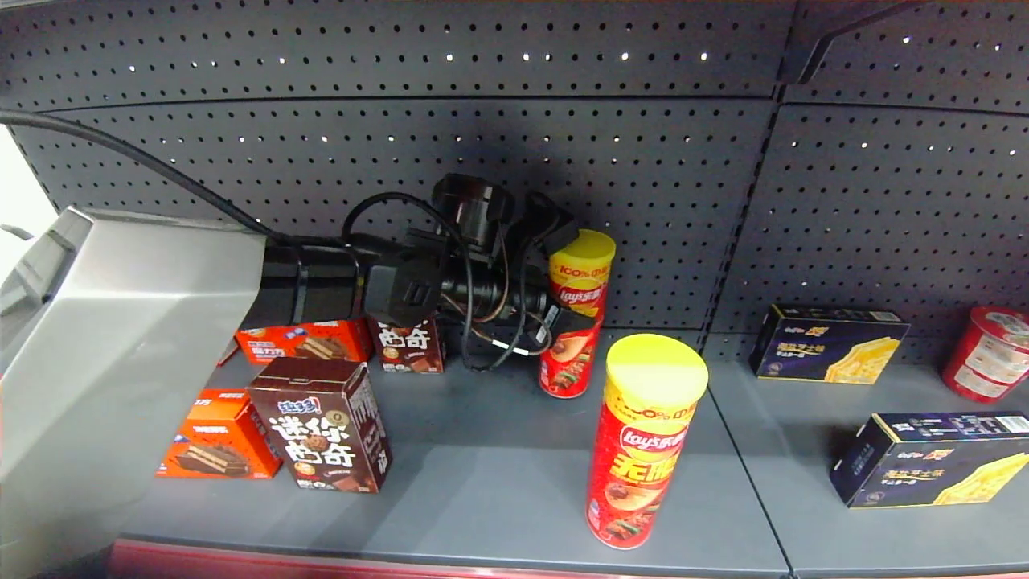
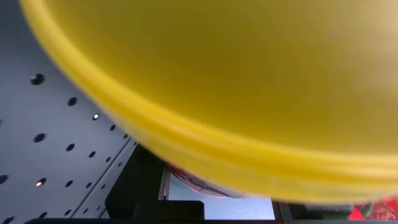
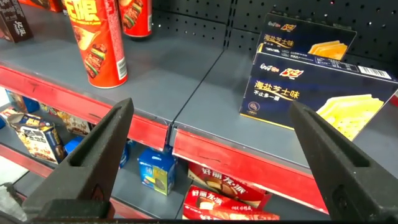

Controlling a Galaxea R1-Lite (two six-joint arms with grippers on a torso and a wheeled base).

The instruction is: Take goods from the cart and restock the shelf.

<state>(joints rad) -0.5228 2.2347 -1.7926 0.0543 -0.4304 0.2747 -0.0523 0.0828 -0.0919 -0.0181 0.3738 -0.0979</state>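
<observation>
Left arm at the back of the shelf, chip can in its grip

The left pincer (image 1: 567,277) is closed around the rear chip can (image 1: 585,261), which stands upright against the pegboard at the back of the shelf (image 1: 498,474); its yellow lid (image 2: 249,74) looms close in the left wrist view. A front chip can (image 1: 643,450) stands apart from it, nearer the shelf edge. To the robot's left sit a brown box (image 1: 325,434) and an orange box (image 1: 217,446) side by side; to its right lies a dark blue box (image 1: 936,458). The right pincer (image 3: 211,106) hangs before the shelf's red front edge, its fingers (image 3: 102,149) spread wide, holding nothing.
</observation>
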